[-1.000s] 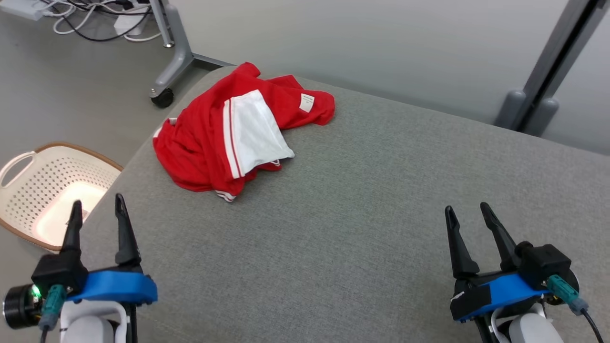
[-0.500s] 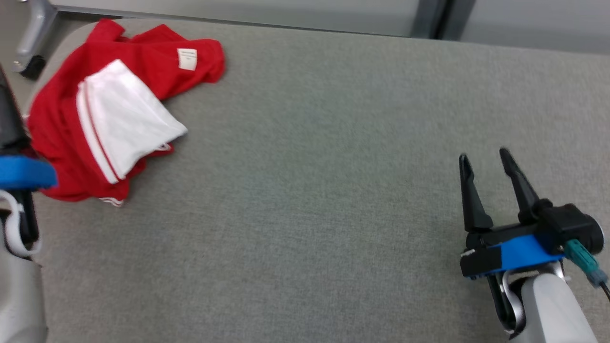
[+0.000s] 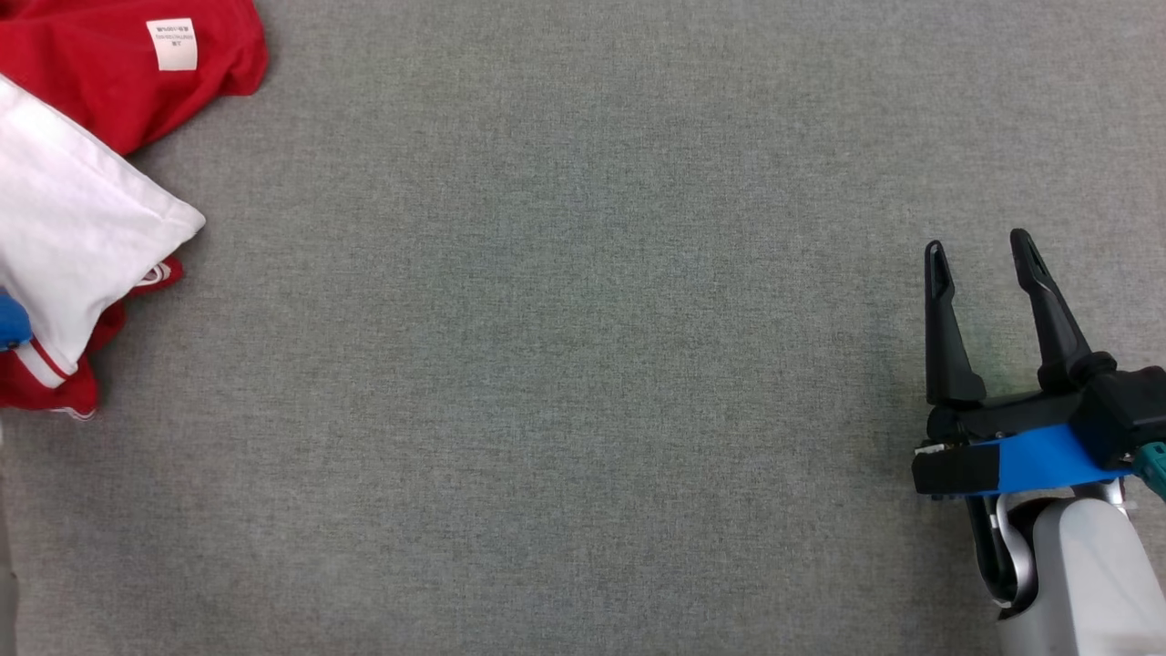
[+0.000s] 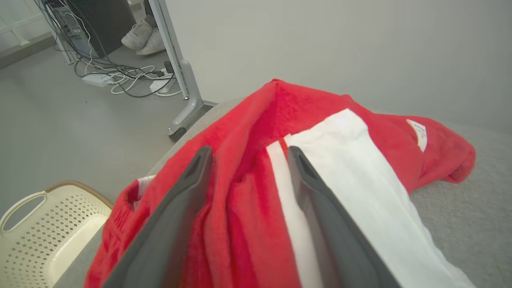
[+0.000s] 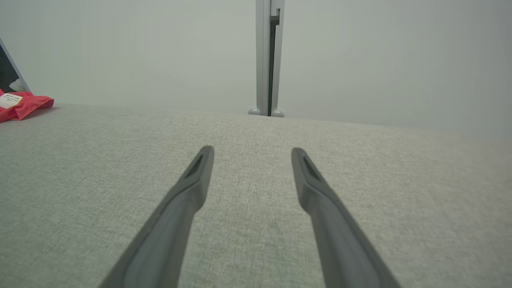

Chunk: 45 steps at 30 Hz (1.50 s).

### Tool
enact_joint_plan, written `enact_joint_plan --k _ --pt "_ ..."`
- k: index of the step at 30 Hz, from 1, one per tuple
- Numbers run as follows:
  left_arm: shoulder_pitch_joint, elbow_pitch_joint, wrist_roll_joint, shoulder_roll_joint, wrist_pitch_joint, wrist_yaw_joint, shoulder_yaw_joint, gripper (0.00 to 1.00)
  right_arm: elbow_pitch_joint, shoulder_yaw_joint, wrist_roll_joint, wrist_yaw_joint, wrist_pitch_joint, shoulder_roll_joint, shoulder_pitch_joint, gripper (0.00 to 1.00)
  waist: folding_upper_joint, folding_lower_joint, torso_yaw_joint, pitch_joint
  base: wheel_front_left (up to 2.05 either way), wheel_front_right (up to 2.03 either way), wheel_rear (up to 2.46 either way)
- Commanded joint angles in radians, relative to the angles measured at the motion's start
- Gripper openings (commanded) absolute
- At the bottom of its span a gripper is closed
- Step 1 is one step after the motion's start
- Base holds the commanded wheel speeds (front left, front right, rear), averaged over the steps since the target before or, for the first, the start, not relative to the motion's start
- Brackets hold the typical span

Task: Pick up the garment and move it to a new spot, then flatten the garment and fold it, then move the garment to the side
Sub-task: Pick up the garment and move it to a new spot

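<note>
Over the heap, left jaws are released and spread wide, gripping nothing. Their long dark fingers (image 4: pixel 192 192) straddle a raised red fold, but I cannot tell whether they touch the cloth. The crumpled red fabric garment with a white panel (image 4: pixel 256 132) lies at the left corner of the grey fabric-covered table (image 3: pixel 583 364), white care label (image 4: pixel 418 134) facing up.

Right jaws are also released and empty. Their fingers (image 3: pixel 943 337) are parted above bare table at the lower right of the head view, well apart from the garment.

Off the table, a cream perforated plastic basket (image 4: pixel 40 232) sits on the floor just beside that corner. Further back are a grey metal leg on a castor (image 4: pixel 184 100), tangled cables (image 4: pixel 120 76) and pale shoes (image 4: pixel 144 36).
</note>
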Motion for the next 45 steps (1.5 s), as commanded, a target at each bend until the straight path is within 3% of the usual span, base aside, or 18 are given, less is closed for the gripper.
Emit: enact_joint_plan --k 1,8,9,10,11,21,31,45 --pt "-0.016 0.009 -0.007 0.003 -0.001 0.003 0.001 1.0 -0.006 -0.002 -0.002 0.0 -0.006 -0.004 -0.007 1.0 0.0 -0.0003 0.0 0.0 0.0 0.0 0.0" --pt "-0.034 0.146 -0.042 -0.017 0.143 -0.014 -0.022 1.0 0.0 0.003 -0.008 0.0 -0.008 -0.004 -0.005 1.0 0.0 -0.0003 0.008 -0.02 0.0 0.0 0.0" --pt "-0.034 0.158 -0.045 -0.019 0.158 -0.017 -0.027 0.87 0.001 0.005 -0.009 0.0 -0.008 -0.004 -0.006 1.0 0.0 -0.0003 0.008 -0.024 0.0 0.0 0.0" --pt "-0.034 0.166 -0.049 -0.019 0.168 -0.018 -0.031 0.31 0.002 0.009 -0.009 0.0 -0.008 -0.004 -0.007 1.0 0.0 -0.0003 0.008 -0.029 0.0 0.0 0.0" --pt "-0.035 0.173 -0.054 -0.02 0.178 -0.021 -0.035 0.0 0.003 0.012 -0.008 0.0 -0.009 -0.004 -0.006 1.0 0.0 -0.0003 0.008 -0.033 0.0 0.0 0.0" --pt "-0.062 0.102 -0.033 0.017 0.072 -0.022 -0.07 0.0 0.042 0.027 0.033 0.0 -0.013 -0.004 0.018 1.0 0.0 -0.0003 -0.017 -0.129 0.0 0.0 0.0" --pt "-0.116 -0.177 0.002 0.038 -0.004 -0.026 -0.139 0.0 0.066 0.043 0.094 0.0 -0.017 -0.004 0.043 1.0 0.0 -0.0003 -0.091 -0.223 0.0 0.0 0.0" --pt "-0.2 -0.655 -0.011 -0.063 0.107 -0.031 -0.329 0.0 0.052 0.083 0.191 0.0 -0.016 -0.004 0.024 1.0 0.0 -0.0003 -0.291 -0.233 0.0 0.0 0.0"
